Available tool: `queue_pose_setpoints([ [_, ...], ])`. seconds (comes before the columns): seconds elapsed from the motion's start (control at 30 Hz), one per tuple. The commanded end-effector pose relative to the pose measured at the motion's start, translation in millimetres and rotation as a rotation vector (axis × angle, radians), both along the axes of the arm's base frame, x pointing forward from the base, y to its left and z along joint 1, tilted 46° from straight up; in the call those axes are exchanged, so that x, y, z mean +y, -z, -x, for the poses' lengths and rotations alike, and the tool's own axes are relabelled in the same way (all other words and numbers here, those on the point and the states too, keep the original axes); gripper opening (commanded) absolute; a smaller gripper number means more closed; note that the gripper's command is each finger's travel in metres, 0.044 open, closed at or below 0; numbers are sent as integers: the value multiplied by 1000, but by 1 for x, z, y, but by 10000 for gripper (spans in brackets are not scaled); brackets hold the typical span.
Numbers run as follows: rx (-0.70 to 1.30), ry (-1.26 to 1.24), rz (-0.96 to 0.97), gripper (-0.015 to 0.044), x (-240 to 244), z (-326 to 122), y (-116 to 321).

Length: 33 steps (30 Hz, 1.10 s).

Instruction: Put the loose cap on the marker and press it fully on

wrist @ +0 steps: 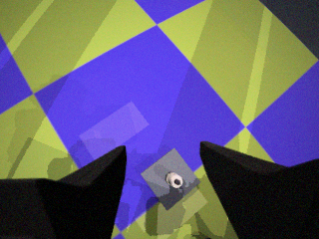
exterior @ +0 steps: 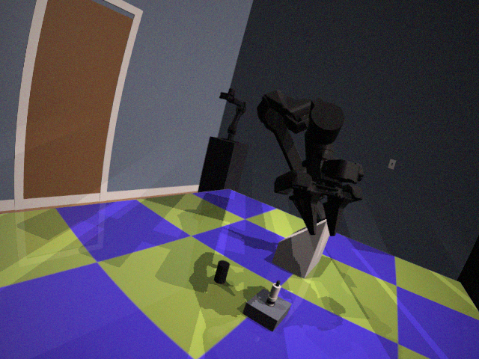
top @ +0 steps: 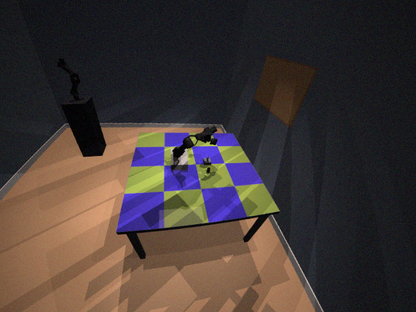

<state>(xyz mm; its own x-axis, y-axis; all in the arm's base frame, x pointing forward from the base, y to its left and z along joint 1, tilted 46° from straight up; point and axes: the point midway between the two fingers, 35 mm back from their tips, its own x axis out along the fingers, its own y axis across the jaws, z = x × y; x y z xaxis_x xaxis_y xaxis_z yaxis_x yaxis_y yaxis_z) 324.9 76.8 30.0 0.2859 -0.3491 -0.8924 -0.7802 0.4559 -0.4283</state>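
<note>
The marker (top: 208,157) (exterior: 275,292) (wrist: 174,180) stands upright and uncapped in the grey holder block (top: 207,163) (exterior: 260,314) (wrist: 154,174), light-bodied with a dark tip. The black cap (top: 208,169) (exterior: 221,271) stands upright on the table a short way from the block; I cannot make it out in the wrist view. My gripper (exterior: 322,234) (wrist: 163,149) points down, partly open and empty, high above the table. In the wrist view the block lies below and between the fingers. In the top view the fingers are too dark to tell apart.
A pale slanted panel (top: 182,156) (exterior: 298,253) stands on the checkered table (top: 181,214) (exterior: 154,266) near my arm's base, beyond the block in the exterior view. Another arm (top: 74,80) (exterior: 236,111) stands on a black pedestal (top: 84,129) (exterior: 218,166) away from the table.
</note>
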Motion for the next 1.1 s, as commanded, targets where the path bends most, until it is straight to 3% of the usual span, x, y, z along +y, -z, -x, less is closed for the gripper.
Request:
queue_pose_setpoints([
  [0.0,-166,556,34,242,-73,-7,-19],
  [0.37,-579,1397,156,242,-190,14,-59],
  [0.63,-599,1428,163,242,-194,20,-61],
  [1.07,-601,1427,165,242,-230,26,-26],
])
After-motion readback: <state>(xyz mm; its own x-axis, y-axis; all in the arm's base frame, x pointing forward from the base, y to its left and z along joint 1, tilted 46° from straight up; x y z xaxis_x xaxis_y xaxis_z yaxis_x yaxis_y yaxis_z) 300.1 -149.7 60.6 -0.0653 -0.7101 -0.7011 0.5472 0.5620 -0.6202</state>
